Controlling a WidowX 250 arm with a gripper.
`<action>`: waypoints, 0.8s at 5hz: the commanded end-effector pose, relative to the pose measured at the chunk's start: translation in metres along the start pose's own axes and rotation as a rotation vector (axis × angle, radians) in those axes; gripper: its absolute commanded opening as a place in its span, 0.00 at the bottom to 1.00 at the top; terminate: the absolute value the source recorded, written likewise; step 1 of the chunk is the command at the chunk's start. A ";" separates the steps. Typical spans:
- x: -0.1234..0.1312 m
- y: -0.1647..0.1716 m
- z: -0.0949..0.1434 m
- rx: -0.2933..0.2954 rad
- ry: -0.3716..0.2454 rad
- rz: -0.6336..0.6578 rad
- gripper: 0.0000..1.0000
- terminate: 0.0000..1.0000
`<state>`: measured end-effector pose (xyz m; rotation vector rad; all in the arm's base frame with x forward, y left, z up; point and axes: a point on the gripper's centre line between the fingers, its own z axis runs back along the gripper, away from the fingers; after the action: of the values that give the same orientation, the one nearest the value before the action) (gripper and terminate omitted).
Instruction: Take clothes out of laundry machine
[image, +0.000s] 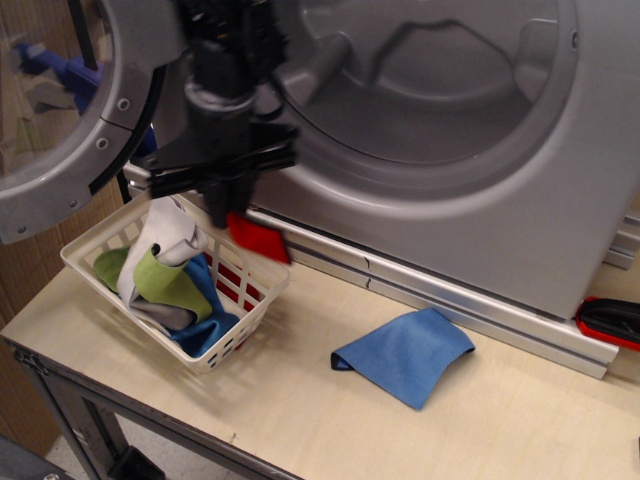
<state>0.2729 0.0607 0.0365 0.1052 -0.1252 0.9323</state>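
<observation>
The small red cloth (258, 237) hangs from my gripper (228, 203), which is shut on it. The gripper is outside the silver-grey laundry machine (450, 200), in front of its lower left face and just above the right rim of the white basket (85, 270). The image of the arm is motion-blurred. The drum mouth (430, 80) is open and shows no cloth inside. The round glass door (60, 110) stands swung open at the left.
The white lattice basket holds green, white, grey and blue cloths (165, 280). A flat blue cloth (405, 355) lies on the wooden table (330, 420) in front of the machine. A red and black object (610, 322) sits at the right edge.
</observation>
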 end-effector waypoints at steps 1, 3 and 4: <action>0.002 0.033 0.001 0.107 0.009 0.023 0.00 0.00; -0.002 0.045 -0.033 0.123 0.077 -0.009 0.00 0.00; 0.003 0.030 -0.053 0.083 0.087 -0.069 0.00 0.00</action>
<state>0.2438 0.0883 -0.0320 0.1458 0.0433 0.8742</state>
